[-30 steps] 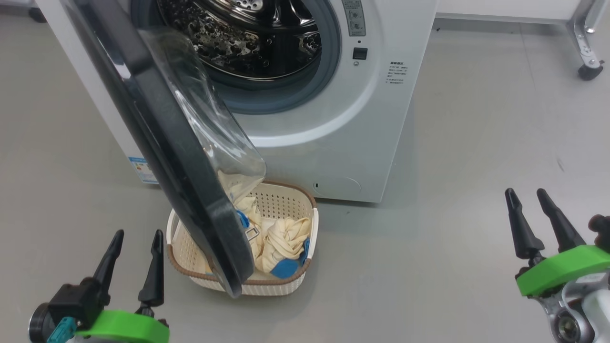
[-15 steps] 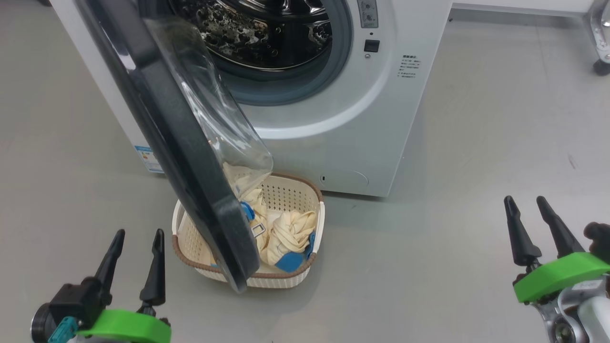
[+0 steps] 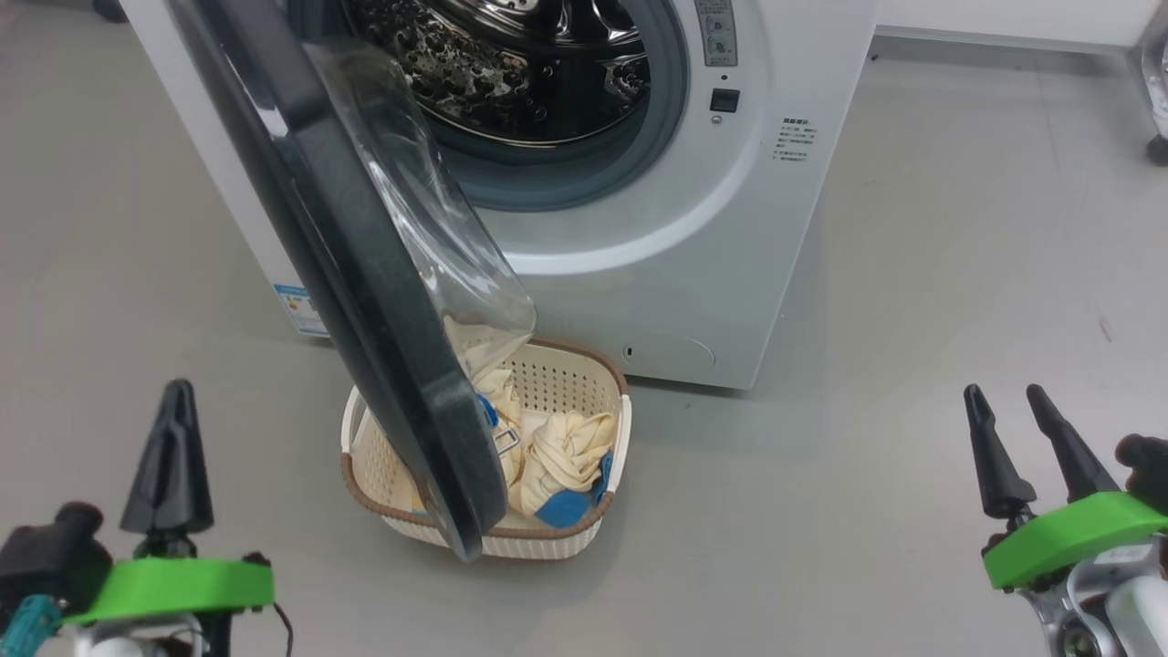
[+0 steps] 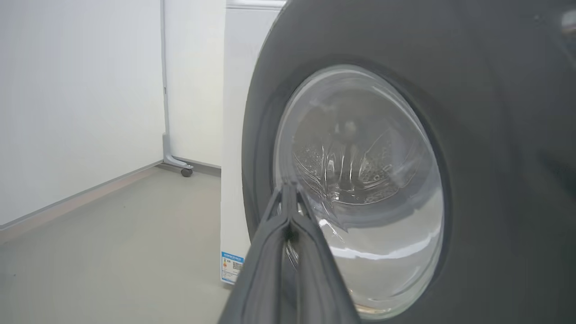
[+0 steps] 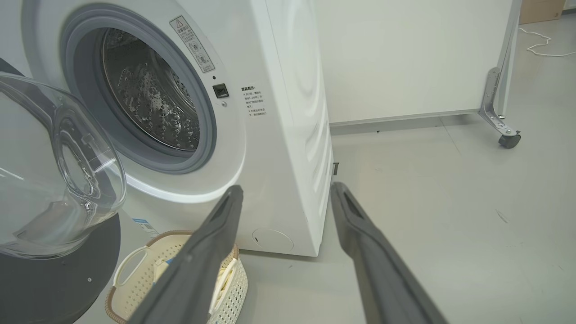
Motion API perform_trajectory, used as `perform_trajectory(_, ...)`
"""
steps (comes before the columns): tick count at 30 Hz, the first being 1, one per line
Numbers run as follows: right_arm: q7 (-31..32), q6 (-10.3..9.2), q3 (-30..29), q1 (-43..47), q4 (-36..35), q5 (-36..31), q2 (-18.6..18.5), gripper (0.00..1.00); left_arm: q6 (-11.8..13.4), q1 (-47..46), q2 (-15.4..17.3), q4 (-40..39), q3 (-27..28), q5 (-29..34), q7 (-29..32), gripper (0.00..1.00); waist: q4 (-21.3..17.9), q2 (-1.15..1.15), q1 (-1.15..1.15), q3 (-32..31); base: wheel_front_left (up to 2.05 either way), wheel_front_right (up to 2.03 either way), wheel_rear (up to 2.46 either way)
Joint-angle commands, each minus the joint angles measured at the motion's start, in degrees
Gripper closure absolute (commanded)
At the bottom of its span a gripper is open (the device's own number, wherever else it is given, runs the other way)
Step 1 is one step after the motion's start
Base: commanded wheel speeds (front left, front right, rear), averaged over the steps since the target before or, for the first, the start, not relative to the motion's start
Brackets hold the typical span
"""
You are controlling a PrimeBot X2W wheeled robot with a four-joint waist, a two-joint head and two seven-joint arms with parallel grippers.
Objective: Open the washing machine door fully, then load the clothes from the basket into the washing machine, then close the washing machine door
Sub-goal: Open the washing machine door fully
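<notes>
One door [image 3: 356, 301] stands ahead of the closed left end effector [image 3: 174, 401]

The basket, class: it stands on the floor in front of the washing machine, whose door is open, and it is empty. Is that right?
One detail is wrong: the basket is not empty. The head view shows cream-yellow clothes with blue patches lying in it. It does stand on the floor in front of the washing machine, whose door is open.

The left end effector [image 3: 175, 394], spread wide a moment ago, has now closed completely.
</notes>
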Motion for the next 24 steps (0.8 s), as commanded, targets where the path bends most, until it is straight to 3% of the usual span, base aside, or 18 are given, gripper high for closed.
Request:
perform_trajectory(1, -0.61, 0.09, 0.39, -0.07, -1.98, -0.79, -1.18, 0.00, 0.81, -3.48, 0.71, -4.52, 3.53, -0.24, -0.80, 1.00, 0.22, 0.00, 0.00, 0.00, 0.00, 0.00, 0.00)
perform_trajectory(5, -0.61, 0.09, 0.10, 0.18, -2.24, -1.36, -1.29, 0.00, 2.15, -3.84, 0.53, -11.54, 4.87, -0.48, -0.41, 1.00, 0.58, 0.00, 0.00, 0.10, 0.00, 0.00, 0.00)
perform_trajectory(10, -0.61, 0.09, -1.24, 0.26, -2.54, -3.23, -1.27, 0.00, 2.88, -4.09, -0.25, -22.41, 2.43, -0.18, 3.06, 1.00, 0.98, 0.00, 0.00, 0.67, 0.00, 0.00, 0.00)
perform_trajectory(17, -0.61, 0.09, -3.28, 0.46, -3.21, -6.74, -0.39, 0.00, 3.16, -3.63, -1.70, -34.15, -5.64, 1.15, 9.73, 1.00, 0.97, 0.00, 0.00, 1.05, 0.00, 0.00, 0.00)
perform_trajectory(24, -0.61, 0.09, -3.79, 0.42, -3.31, -8.11, -0.14, 0.00, 2.28, -3.72, -2.64, -37.16, -16.07, 1.28, 14.27, 1.00, 1.01, 0.00, 0.00, 1.70, 0.00, 0.00, 0.00)
